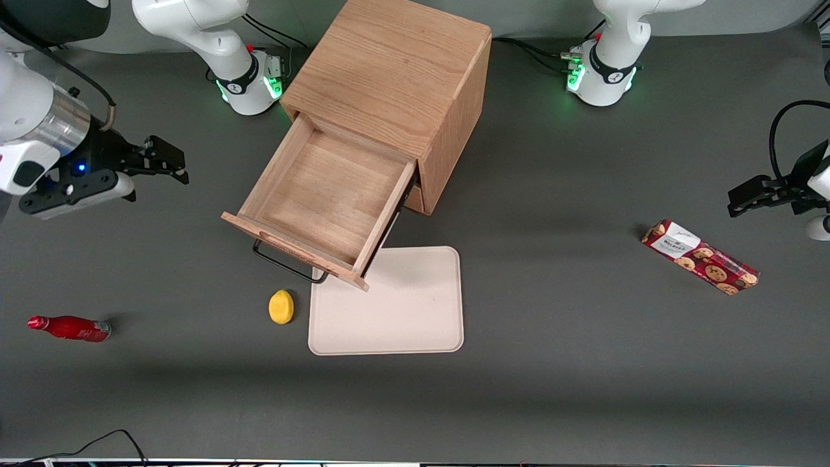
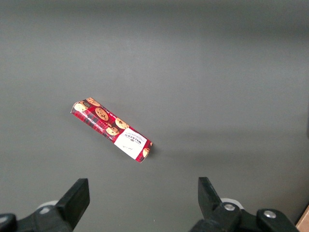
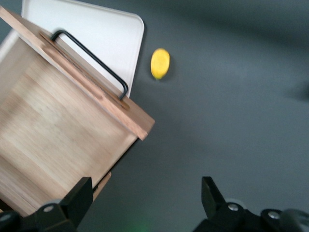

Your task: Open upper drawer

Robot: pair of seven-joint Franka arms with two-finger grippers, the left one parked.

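Upper drawer (image 1: 321, 198) of the oak cabinet (image 1: 395, 71), pulled fully out, its plain wooden tray exposed and its dark bar handle (image 1: 288, 264) overhanging the cream tray (image 1: 402, 311) on the counter (image 1: 583, 363). The hand (image 1: 174, 170), fingers apart and holding nothing, hangs toward the working arm's end, well apart from the drawer. A yellow lemon (image 1: 281, 306) lies just beside the tray; a red bottle (image 1: 70, 328) lies near the working arm's end, a cookie packet (image 1: 700, 257) toward the parked arm's.
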